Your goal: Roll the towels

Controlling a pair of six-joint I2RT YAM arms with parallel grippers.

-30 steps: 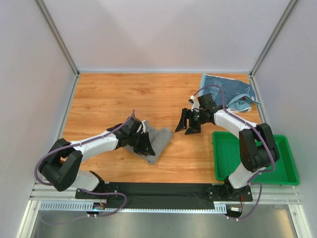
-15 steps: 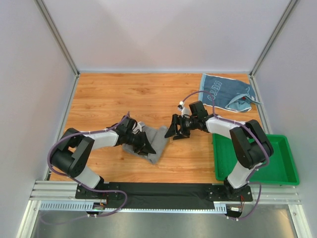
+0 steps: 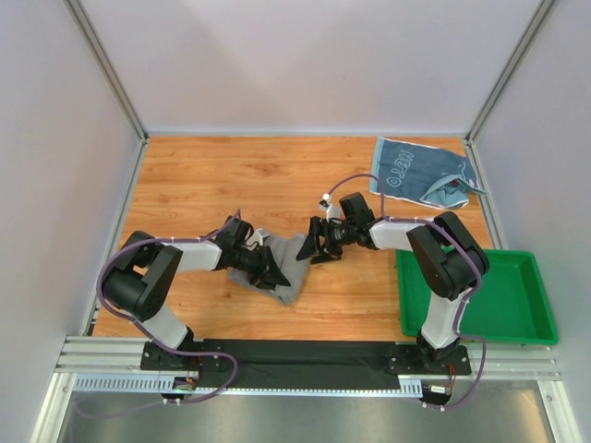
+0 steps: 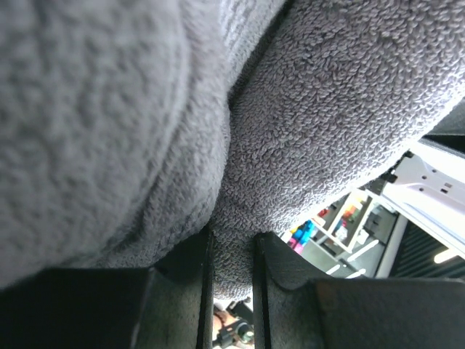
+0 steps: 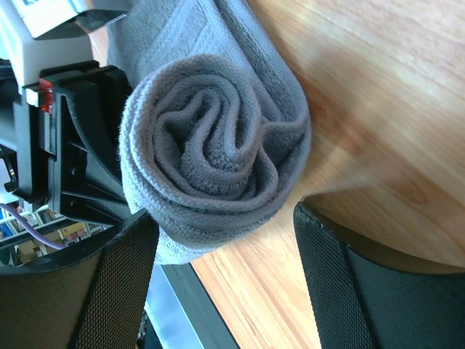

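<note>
1. The green tray (image 3: pixel 522 318) sits at the near right corner of the table (image 3: pixel 203 175), and I place everything else from it.
2. The grey towel (image 3: pixel 288 266) lies well to the left of the tray, about mid-table. It is partly rolled. The right wrist view shows its end as a tight spiral, with a flat tail running off on the side away from the tray.
3. The blue towel (image 3: pixel 417 172), with white lettering, lies rumpled beyond the tray, well apart from both grippers.
4. The left gripper (image 3: pixel 262 267) works on the side of the grey towel farthest from the tray. Its jaws are pinched together on a fold of that grey cloth, and terry fills almost its whole wrist view.
5. The right gripper (image 3: pixel 319 247) hangs between the tray and the grey towel with its jaws spread wide and nothing held. The spiral end sits in the gap, one finger just beside the cloth; I cannot tell if it touches.
6. From above, the left gripper hides part of the roll, and the right arm (image 3: pixel 434 249) reaches out past the tray's left edge.
7. A second ago the right gripper was nearer the tray, with bare wood between it and the roll; that gap has now closed.
8. The left arm (image 3: pixel 148 277) has folded in closer, while its pinch and both towels stay where they were.
</note>
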